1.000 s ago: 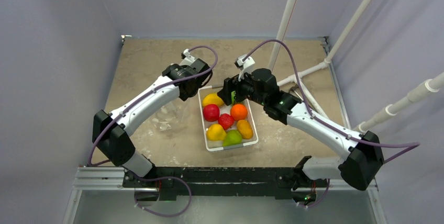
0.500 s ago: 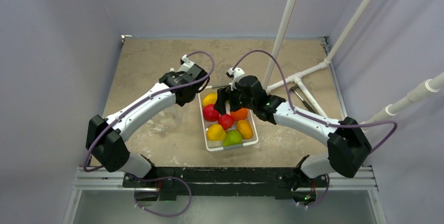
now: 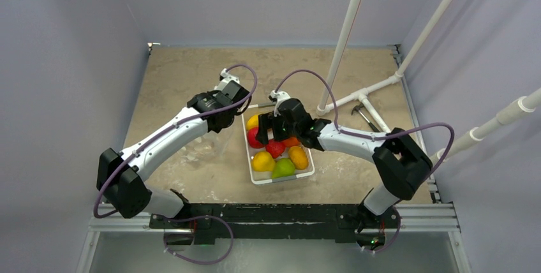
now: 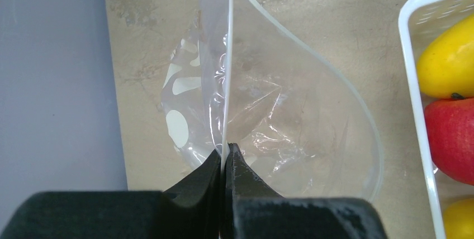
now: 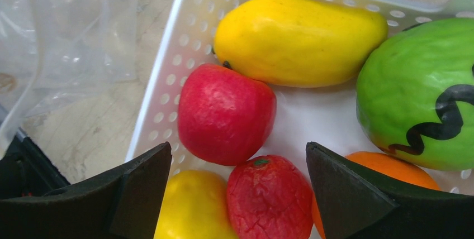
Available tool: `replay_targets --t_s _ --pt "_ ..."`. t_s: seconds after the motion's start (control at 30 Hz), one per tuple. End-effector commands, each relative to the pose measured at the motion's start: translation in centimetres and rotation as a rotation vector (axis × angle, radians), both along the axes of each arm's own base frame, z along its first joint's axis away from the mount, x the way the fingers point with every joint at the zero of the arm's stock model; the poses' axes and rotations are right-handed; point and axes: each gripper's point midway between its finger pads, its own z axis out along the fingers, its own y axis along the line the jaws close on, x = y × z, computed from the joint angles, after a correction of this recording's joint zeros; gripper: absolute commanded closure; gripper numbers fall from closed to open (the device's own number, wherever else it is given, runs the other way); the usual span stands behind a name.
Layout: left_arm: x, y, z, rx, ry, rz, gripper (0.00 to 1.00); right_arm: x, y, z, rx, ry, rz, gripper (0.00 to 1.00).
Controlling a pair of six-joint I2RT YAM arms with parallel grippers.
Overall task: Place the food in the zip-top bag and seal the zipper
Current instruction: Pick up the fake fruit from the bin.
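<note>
Inside the white tray (image 5: 163, 66) lies the food (image 5: 223, 113): small glossy fruits, probably light, hard and slippery, best gripped across the middle. The right gripper (image 5: 237, 149) hovers over them, arm bent inward, jaws wide and empty. Left of the tray, the left gripper (image 4: 224, 155) pinches the zipper (image 4: 227, 55) of the limp zip-top bag (image 4: 279, 110).

The left arm (image 3: 172, 129) stretches from its base diagonally forward and toward the middle, sharply bent at the elbow, with its wrist bent downward. The left gripper (image 4: 225, 152) has its black fingers (image 4: 195, 180) pressed together, pinching the thin zipper (image 4: 228, 55) between their tips. The right arm (image 3: 351, 139) is folded sharply at the elbow on its own side and its forearm runs toward the left arm, so the two wrists sit near each other, and the right gripper (image 5: 237, 149) points down with its fingers (image 5: 140, 189) spread wide apart.
</note>
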Motion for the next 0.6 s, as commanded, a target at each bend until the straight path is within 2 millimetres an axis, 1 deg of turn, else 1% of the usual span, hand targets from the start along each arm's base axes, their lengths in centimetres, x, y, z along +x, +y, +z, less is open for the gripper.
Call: replay_targets --t_s 0.0,0.17,0.37,0.57 --pt "0.1 -0.9 0.7 -0.062 -0.036 -0.036 1.0 1.8 1.0 1.4 0.036 -0.044 -0.061 0.07" --pt "0.0 -0.9 0.8 -0.072 -0.039 -0.042 1.0 2.4 1.7 1.0 0.041 -0.041 -0.065 0.07" --pt "-0.2 -0.8 0.4 -0.072 -0.034 -0.042 1.0 3.1 2.5 0.4 0.024 -0.036 -0.047 0.07" --pt "-0.3 -0.7 0.6 -0.073 -0.04 -0.042 1.0 3.2 3.0 -0.2 0.015 -0.029 -0.028 0.08"
